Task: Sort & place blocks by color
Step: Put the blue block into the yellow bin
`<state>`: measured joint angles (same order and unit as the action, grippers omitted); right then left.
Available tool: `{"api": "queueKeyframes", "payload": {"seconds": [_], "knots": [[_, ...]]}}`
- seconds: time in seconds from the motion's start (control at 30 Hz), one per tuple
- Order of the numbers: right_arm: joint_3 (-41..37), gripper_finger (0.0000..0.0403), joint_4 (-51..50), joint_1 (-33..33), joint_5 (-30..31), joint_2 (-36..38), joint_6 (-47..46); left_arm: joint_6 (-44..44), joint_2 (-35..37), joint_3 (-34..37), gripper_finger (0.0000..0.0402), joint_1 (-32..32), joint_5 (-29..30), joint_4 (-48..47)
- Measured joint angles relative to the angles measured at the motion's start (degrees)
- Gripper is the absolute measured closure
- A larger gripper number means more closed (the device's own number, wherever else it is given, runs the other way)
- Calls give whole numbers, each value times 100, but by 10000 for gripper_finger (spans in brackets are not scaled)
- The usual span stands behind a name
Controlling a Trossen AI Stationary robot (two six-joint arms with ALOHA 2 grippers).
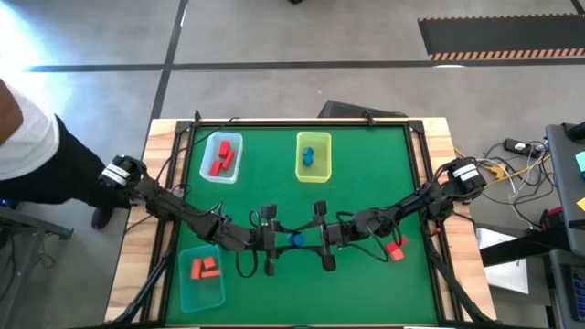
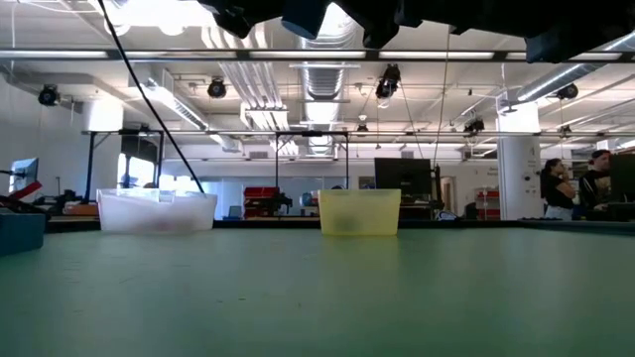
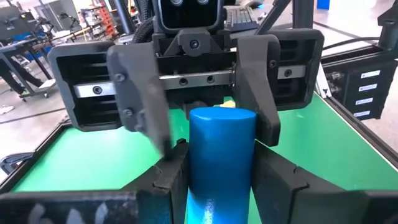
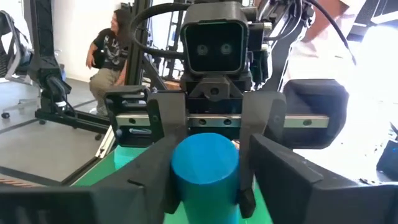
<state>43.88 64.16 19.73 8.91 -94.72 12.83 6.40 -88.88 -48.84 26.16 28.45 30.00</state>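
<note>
The left tool [image 1: 268, 239] and right tool [image 1: 323, 239] meet nose to nose above the near middle of the green worktop [image 1: 366, 174]. A blue block [image 1: 295, 239] hangs between them, off the surface. The left tool's fingers are clamped on its far end. The right tool's fingers [image 3: 255, 81] stand either side of the near end, but whether they already grip cannot be told.

The likely failure is a dropped handover: if the left tool lets go before the right one holds firmly, the round-ended block [image 3: 221, 155] could fall and roll.

Around them, largest first: a teal tray [image 1: 203, 291] near the left front with red pieces, a pale tray [image 1: 222, 157] at the back with red blocks, and a yellow tray [image 1: 313, 155] beside it with blue ones. Two red blocks [image 1: 395, 249] lie loose under the right arm. Nothing blocks the way to the yellow tray.
</note>
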Motion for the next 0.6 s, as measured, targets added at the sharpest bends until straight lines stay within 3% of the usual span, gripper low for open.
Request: {"api": "queueKeyframes", "payload": {"seconds": [0.13,0.23,0.43,0.6], "knots": [[0,278,-2,4,-9,0,32,-38,0,3,285,-5,-1,53],[0,281,11,4,-6,9,73,-30,0,5,266,-21,-5,133],[0,281,-25,-20,15,9,30,18,-2,5,169,-25,-33,-35],[0,281,-310,-26,-9,81,-174,-105,68,3,145,-29,114,-526]]}}
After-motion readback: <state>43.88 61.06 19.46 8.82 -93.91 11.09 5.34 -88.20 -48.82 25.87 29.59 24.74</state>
